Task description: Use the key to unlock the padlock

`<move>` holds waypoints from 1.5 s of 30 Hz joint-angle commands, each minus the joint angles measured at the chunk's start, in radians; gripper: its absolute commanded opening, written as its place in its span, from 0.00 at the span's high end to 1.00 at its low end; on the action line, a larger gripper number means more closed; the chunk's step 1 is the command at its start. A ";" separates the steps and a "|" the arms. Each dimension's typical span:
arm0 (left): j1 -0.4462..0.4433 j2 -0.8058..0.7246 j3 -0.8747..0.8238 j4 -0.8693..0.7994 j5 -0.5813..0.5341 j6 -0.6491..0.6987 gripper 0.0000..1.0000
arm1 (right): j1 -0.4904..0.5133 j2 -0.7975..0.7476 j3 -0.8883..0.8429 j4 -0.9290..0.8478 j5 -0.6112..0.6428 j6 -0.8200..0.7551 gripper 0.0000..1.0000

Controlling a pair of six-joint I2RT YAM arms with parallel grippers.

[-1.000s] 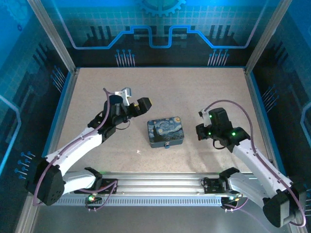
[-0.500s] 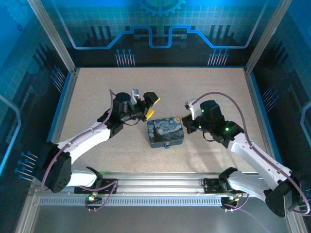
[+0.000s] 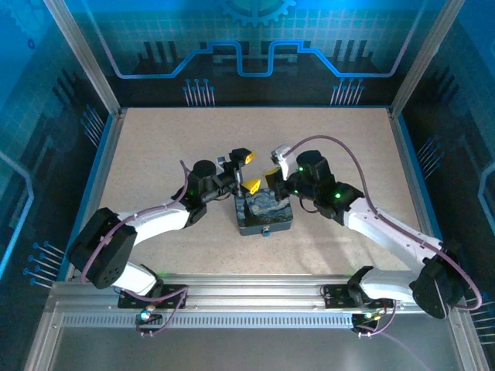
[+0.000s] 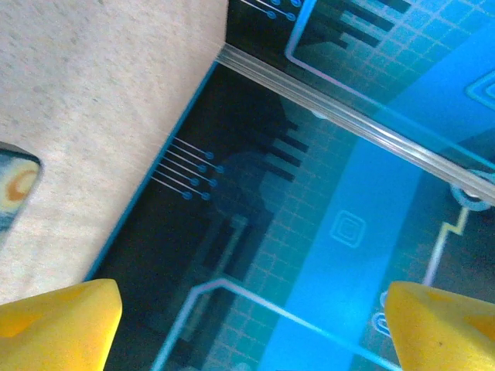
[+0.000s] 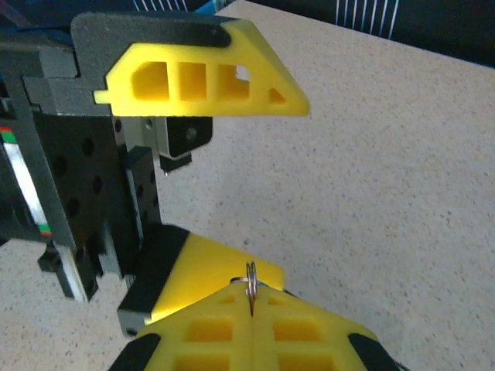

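Note:
The Starry Night tin [image 3: 263, 212] lies mid-table, and the tiny padlock [image 3: 265, 231] hangs at its near edge. My left gripper [image 3: 247, 171] hovers over the tin's far-left corner, open, with nothing between its yellow fingers [image 4: 58, 325]. My right gripper [image 3: 273, 171] faces it from the right, almost tip to tip. The right gripper [image 5: 251, 297] is shut on the key [image 5: 250, 280]; only a thin metal ring pokes out between the pads. The left gripper's fingers [image 5: 203, 81] stand right in front of it, one above and one below. A corner of the tin [image 4: 14, 185] shows at the left wrist view's left edge.
Blue printed walls [image 3: 247, 54] and aluminium posts [image 3: 81, 54] enclose the speckled tabletop [image 3: 340, 139]. A rail [image 3: 247, 297] carries both arm bases at the near edge. Purple cables [image 3: 340, 151] loop over each arm.
Both arms have swung inward to the tin, the left gripper to the right and the right gripper to the left, and now meet above its far edge. The right gripper stayed shut.

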 commanded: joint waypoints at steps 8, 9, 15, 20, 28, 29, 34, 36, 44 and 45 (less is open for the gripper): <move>-0.027 0.039 -0.014 0.136 -0.056 -0.103 0.22 | 0.040 0.068 0.045 0.104 -0.004 0.017 1.00; -0.026 0.038 -0.013 0.141 -0.060 -0.103 0.25 | 0.040 0.068 0.043 0.102 -0.002 0.017 1.00; -0.027 0.034 -0.024 0.155 -0.076 -0.102 0.44 | 0.041 0.043 0.024 0.094 0.015 0.017 1.00; -0.027 0.035 -0.027 0.154 -0.083 -0.103 0.55 | 0.041 0.029 0.015 0.091 0.026 0.019 1.00; -0.026 0.036 -0.033 0.154 -0.090 -0.103 0.72 | 0.041 0.013 0.005 0.081 0.038 0.017 1.00; -0.027 0.036 -0.033 0.154 -0.092 -0.103 0.74 | 0.042 0.012 0.005 0.081 0.039 0.016 1.00; -0.026 0.032 -0.035 0.144 -0.093 -0.097 0.85 | 0.042 0.006 -0.003 0.082 0.046 0.021 1.00; -0.027 0.033 -0.036 0.145 -0.094 -0.096 0.88 | 0.041 0.005 -0.006 0.084 0.050 0.025 1.00; -0.026 -0.021 0.017 0.016 -0.104 0.177 1.00 | -0.002 -0.020 -0.011 0.074 -0.038 0.070 0.86; -0.026 -0.036 0.029 -0.022 -0.110 0.231 1.00 | -0.016 -0.033 -0.022 0.080 -0.071 0.079 0.81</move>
